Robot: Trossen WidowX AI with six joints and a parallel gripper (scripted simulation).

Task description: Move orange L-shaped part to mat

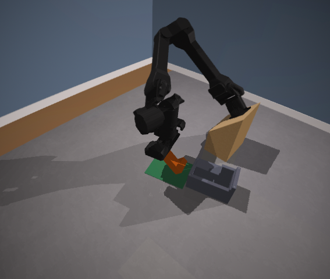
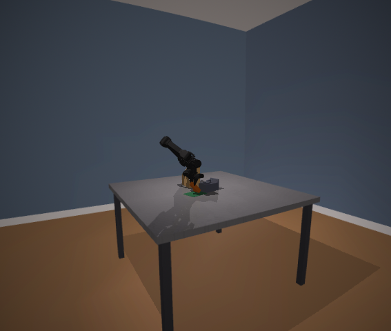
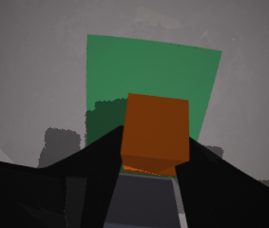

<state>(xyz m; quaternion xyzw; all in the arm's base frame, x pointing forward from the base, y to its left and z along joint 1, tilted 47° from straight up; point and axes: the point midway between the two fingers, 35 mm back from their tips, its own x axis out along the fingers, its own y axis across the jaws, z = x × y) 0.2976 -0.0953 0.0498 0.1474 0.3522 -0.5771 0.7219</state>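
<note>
The orange L-shaped part [image 1: 177,167] [image 2: 196,187] [image 3: 157,125] is out of the tray, held steeply tilted over the green mat [image 1: 155,168] [image 2: 189,194] [image 3: 120,66]. My gripper [image 1: 167,151] [image 3: 150,136] is shut on its upper end, one finger on each side in the wrist view. Its L-shaped end points down toward the mat's tray side; whether it touches the mat I cannot tell. The grey tray [image 1: 206,188] [image 2: 209,187] [image 3: 144,201] stands right beside the mat, its pocket empty. The near finger hides the part's top end in the top view.
A tan angular block [image 1: 228,139] [image 2: 185,181] stands behind the tray at the arm's base. The tray walls rise above the mat close to the part. The grey table top [image 1: 83,240] [image 2: 252,199] surrounds them, with the arm's shadow across it.
</note>
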